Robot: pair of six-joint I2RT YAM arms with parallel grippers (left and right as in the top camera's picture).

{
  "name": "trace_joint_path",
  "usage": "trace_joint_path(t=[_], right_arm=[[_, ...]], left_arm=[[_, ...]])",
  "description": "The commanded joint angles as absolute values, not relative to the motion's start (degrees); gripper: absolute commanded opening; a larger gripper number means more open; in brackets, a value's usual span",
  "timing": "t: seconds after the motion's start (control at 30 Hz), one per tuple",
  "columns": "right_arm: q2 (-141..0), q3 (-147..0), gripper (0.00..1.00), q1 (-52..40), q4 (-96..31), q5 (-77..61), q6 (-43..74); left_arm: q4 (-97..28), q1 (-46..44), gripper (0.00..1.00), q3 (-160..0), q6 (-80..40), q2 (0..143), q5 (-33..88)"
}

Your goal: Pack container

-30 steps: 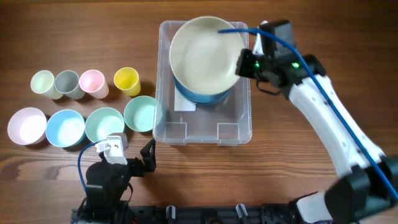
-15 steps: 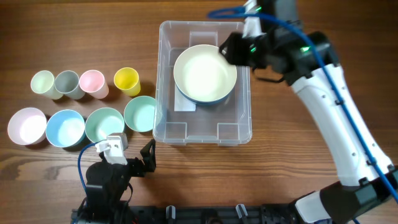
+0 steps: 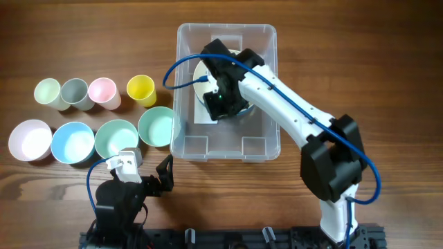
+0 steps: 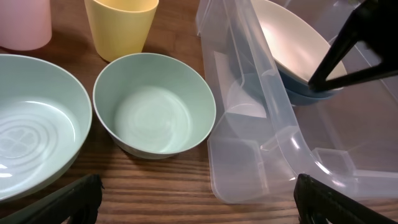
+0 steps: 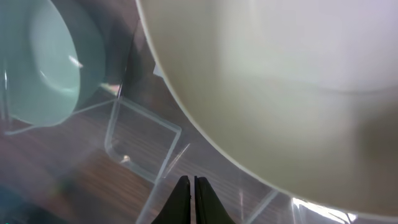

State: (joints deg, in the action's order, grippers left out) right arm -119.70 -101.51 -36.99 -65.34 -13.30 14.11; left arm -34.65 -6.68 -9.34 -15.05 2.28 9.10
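The clear plastic container [image 3: 181, 83] sits mid-table, and its near corner fills the right of the left wrist view [image 4: 261, 124]. Inside rests a cream bowl stacked in a blue bowl [image 3: 201, 77] [image 4: 292, 43], mostly covered from above by my right arm. My right gripper [image 3: 216, 104] is down inside the container beside that bowl. Its fingers [image 5: 191, 199] are pressed together with nothing between them, below the cream bowl [image 5: 280, 81]. My left gripper [image 3: 149, 181] [image 4: 199, 205] stands open and empty near the front edge, just short of the container's corner.
Left of the container stand a mint bowl [image 3: 158, 126] [image 4: 154, 112], another mint bowl [image 3: 116, 138], a blue bowl [image 3: 73, 142] and a pale pink bowl [image 3: 30, 140]. Behind them are yellow [image 3: 140, 88], pink [image 3: 102, 92], grey [image 3: 75, 92] and pale green [image 3: 48, 91] cups.
My right arm swung from the container's right side to over its middle. The cream bowl came down into the container and left the gripper, which shut again empty. The left arm stayed still.
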Motion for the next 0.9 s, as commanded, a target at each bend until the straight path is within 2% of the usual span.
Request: trace_joint_path(t=[0.0, 0.23, 0.47, 0.63, 0.77, 0.87], right_arm=[[-121.4, -101.5, 0.04, -37.3, -63.5, -14.1, 10.6], [-123.8, -101.3, 0.04, -37.2, -62.0, -17.6, 7.7], [-123.8, -101.3, 0.04, -34.9, -57.1, -5.0, 12.2], [-123.8, -101.3, 0.04, -31.2, -52.6, -4.9, 12.4], [-123.6, -101.3, 0.04, -29.5, -52.9, -14.4, 7.4], [-122.1, -101.3, 0.04, -30.0, -54.5, -16.5, 7.2]], left_arm=[[-34.5, -6.9, 1.00, -9.0, -13.9, 1.8, 10.0], [-34.5, -6.9, 1.00, -9.0, -13.9, 1.8, 10.0], [-34.5, -6.9, 1.00, -9.0, -13.9, 1.8, 10.0], [-34.5, -6.9, 1.00, -9.0, -13.9, 1.8, 10.0], [-34.5, -6.9, 1.00, -9.0, -13.9, 1.8, 10.0], [-34.5, -6.9, 1.00, -9.0, -13.9, 1.8, 10.0]])
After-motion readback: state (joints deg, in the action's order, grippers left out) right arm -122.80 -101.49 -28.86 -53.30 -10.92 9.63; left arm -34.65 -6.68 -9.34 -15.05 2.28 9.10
